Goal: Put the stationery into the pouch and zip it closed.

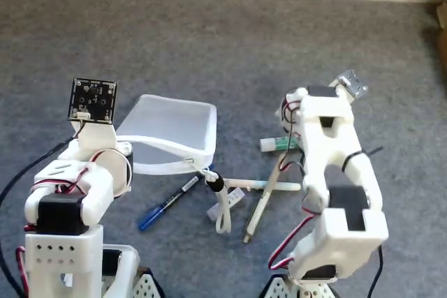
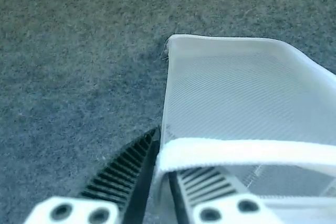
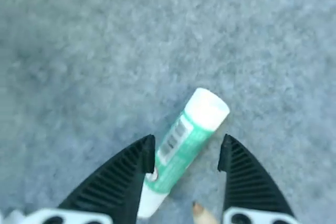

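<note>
Now, glue stick (image 1: 278, 144): green cylinder, white cap toward pouch (image 1: 174, 125).
Pouch: translucent white mesh.
Left jaws: clamping pouch rim.
Right jaws: open, astride glue stick.

In the left wrist view the pouch (image 2: 247, 93) runs off the picture's edge, so part of it cannot be seen. In the high view the right arm (image 1: 328, 144) covers one end of the green glue stick (image 1: 274, 144). A tan tip (image 3: 198, 210) in the right wrist view is cut off, too little to name.
</note>
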Robot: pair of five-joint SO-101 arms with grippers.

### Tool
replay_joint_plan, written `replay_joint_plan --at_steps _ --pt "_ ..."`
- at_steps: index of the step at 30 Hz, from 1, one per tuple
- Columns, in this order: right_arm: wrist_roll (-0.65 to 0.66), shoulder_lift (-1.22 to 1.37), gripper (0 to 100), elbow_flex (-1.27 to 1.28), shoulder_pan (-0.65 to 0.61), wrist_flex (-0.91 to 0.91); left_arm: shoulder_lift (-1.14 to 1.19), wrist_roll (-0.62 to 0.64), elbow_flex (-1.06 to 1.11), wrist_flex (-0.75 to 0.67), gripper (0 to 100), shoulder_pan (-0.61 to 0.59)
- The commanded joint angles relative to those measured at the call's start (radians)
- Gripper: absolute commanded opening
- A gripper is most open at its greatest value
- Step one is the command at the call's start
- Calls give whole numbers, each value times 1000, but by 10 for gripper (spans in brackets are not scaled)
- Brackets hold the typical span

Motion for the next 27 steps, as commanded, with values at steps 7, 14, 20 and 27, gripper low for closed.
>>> replay_joint_plan --at_steps 7,14,20,27 --pt "-8 102 46 -151 54 -16 27 15 -31 2 7 -15" --pt "-6 101 5 -151 62 -8 25 15 -31 2 8 -10" --pt "80 97 5 -151 61 -7 25 15 -35 0 8 -16" --pt "100 -79 5 -147 56 88 31 17 -41 -21 11 -16"
